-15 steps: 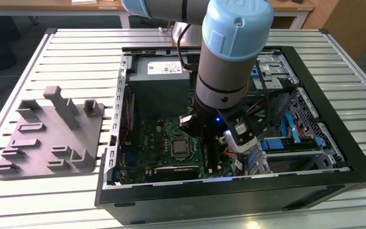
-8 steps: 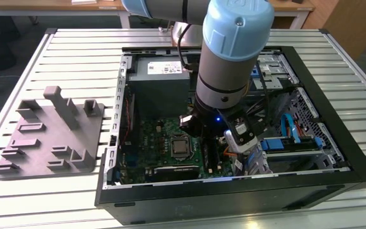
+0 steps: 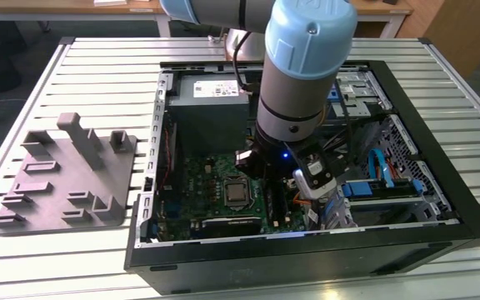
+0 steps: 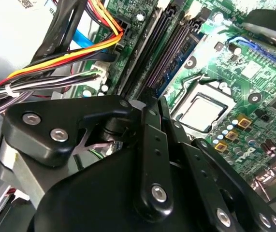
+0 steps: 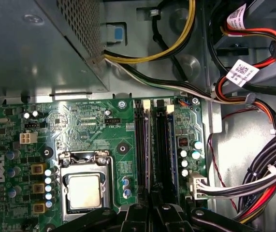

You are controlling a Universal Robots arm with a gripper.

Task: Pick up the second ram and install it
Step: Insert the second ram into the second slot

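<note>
My gripper is down inside the open computer case, over the green board. In both wrist views its black fingers are drawn together at the near end of the long black slots. The second ram, a thin dark stick with a bluish edge, stands along one slot and runs away from the fingertips; in the first wrist view the second ram is between the processor socket and a column of capacitors. The gripper looks shut on its end, but the contact itself is hidden.
The processor socket lies close beside the slots. Bundled cables and orange-yellow wires crowd the other side. The power supply box fills the case's far end. A grey fixture with upright holders sits at the exterior view's left.
</note>
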